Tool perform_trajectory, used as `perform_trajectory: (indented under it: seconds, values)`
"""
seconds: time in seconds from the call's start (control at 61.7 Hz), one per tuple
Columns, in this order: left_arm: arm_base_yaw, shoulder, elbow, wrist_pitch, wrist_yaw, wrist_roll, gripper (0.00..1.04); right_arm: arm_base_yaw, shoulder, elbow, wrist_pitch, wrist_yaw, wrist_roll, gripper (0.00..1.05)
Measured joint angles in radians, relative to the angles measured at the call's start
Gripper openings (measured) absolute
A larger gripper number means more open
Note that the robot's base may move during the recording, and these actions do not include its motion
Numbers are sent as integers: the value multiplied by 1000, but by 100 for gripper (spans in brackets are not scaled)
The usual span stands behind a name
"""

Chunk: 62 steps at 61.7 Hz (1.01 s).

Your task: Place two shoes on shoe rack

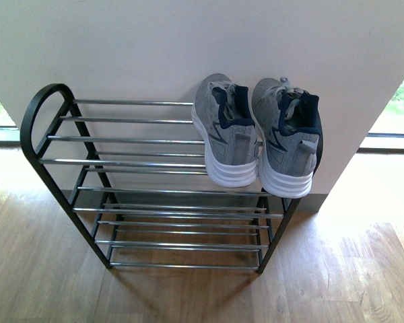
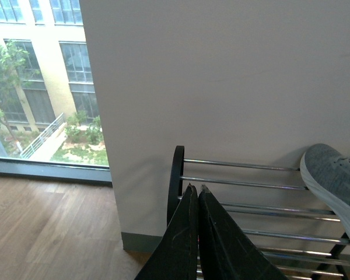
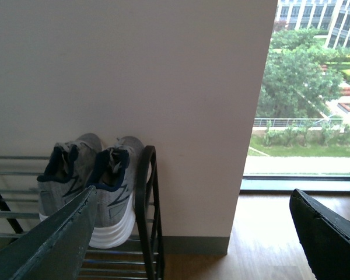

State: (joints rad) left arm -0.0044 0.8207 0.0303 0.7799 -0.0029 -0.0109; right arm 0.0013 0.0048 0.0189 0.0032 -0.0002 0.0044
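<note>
front view: shoe rack (image 1: pixel 44 114) takes the left and centre of the frame. it stands on a wood floor (image 1: pixel 188 299), backed against a pale wall (image 1: pixel 188 40). black arched side frames, chrome rods across, several tiers.

both grey knit sneakers sit on the top tier at the rack's right end, centre-right of the frame. left sneaker (image 1: pixel 223 131) and right sneaker (image 1: pixel 287 138) lie side by side, close enough that i cannot tell whether they touch. toes point toward the wall. heels face the camera and overhang the front rod a little. white ridged soles, navy lining, dark zigzag mark on the sides.

left wrist view: left pincer (image 2: pixel 197 189) has its two dark fingers pressed together, tips meeting, gripping nothing. beyond it are the rack's arched end and chrome rods, with one grey sneaker toe at the far end. a window (image 2: pixel 35 87) beside the wall shows a building and greenery outside.

right wrist view: right pincer (image 3: pixel 192 192) is spread wide and holds nothing. one finger (image 3: pixel 52 239) crosses in front of the sneakers' soles, the other sits well apart over the floor. both sneakers are seen heel-on, just beside the rack's black arched end frame.
</note>
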Motion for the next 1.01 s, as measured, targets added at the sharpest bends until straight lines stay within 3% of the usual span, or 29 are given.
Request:
perform_trajectory:
  seconds: [0.632, 1.005]
  values:
    - [0, -417, -16, -378, 2, 0, 1, 0, 0, 0, 0, 0, 0, 96]
    - [0, -550, -16, -509, 2, 0, 1, 0, 0, 0, 0, 0, 0, 96]
